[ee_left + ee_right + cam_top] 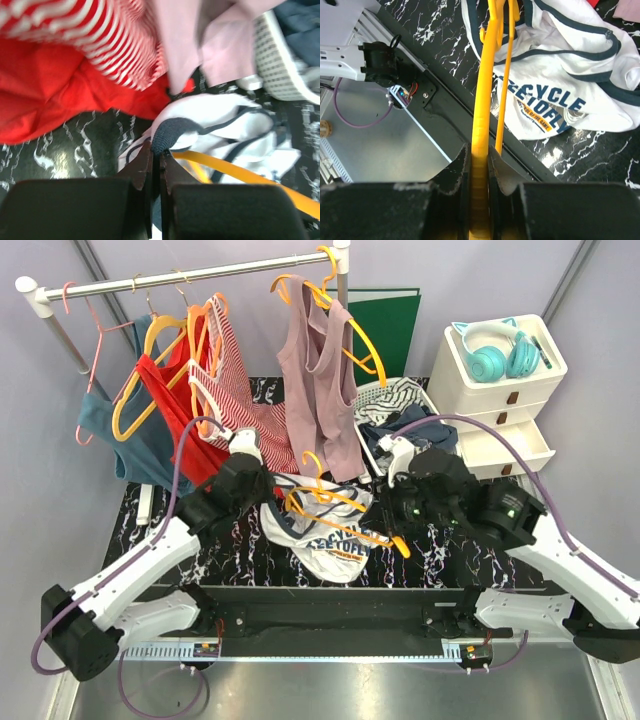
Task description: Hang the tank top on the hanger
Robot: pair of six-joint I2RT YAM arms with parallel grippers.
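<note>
Lying crumpled on the table (445, 558), the tank top (335, 545) has bare room on its right side. My left end effector (156, 150) pinches its dark trim (172, 131) tight; my right end effector (479, 155) squeezes the hanger (481, 100) lying over it.

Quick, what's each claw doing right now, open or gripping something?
The left gripper is closed, pinching the dark edge of the tank top.
The right gripper is closed on the yellow hanger.
</note>
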